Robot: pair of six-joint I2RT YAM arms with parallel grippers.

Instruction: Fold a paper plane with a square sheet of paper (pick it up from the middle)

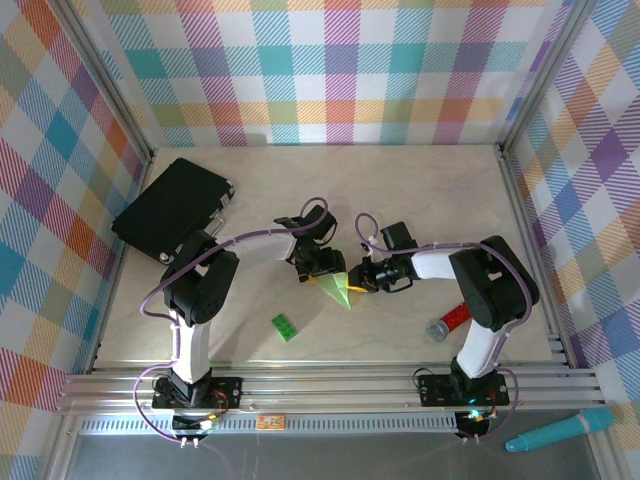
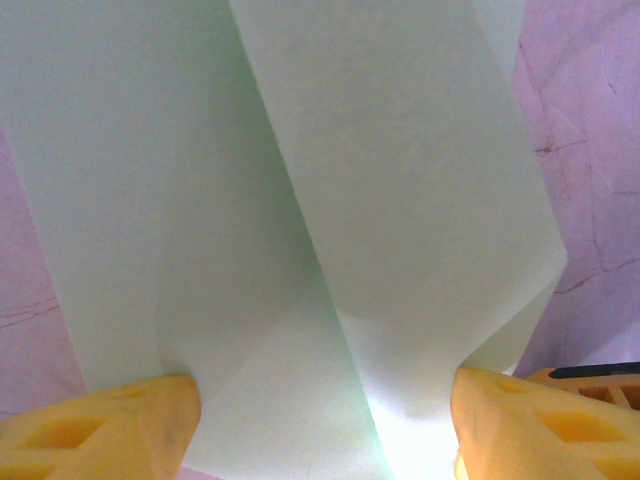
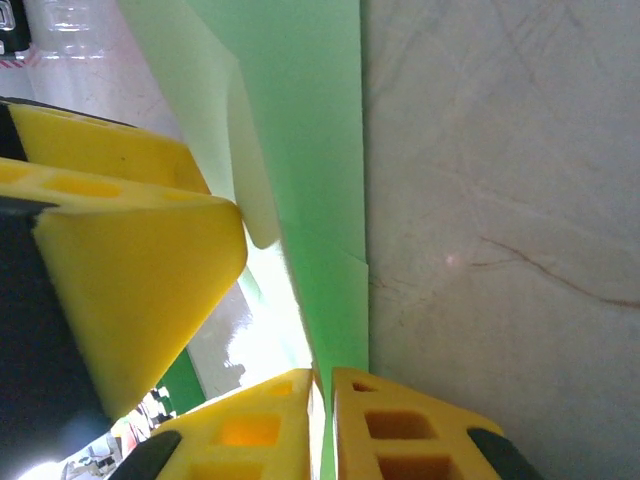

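The pale-green sheet of paper (image 1: 338, 290) is folded into a pointed shape with a long centre crease and sits mid-table between both grippers. My left gripper (image 1: 318, 262) is over its far end. In the left wrist view its yellow fingers (image 2: 100, 430) stand wide apart, open, and the creased paper (image 2: 350, 200) spans the gap between them. My right gripper (image 1: 362, 280) is at the paper's right side. In the right wrist view the gripper (image 3: 325, 385) is shut, pinching the thin green edge of the paper (image 3: 310, 150). A left-gripper finger (image 3: 140, 250) sits close beside it.
A small bright-green toy brick (image 1: 285, 327) lies in front of the paper. A black case (image 1: 170, 208) sits at the back left. A red and grey cylinder (image 1: 447, 322) lies by the right arm's base. A teal marker (image 1: 560, 430) rests off the table at the front right.
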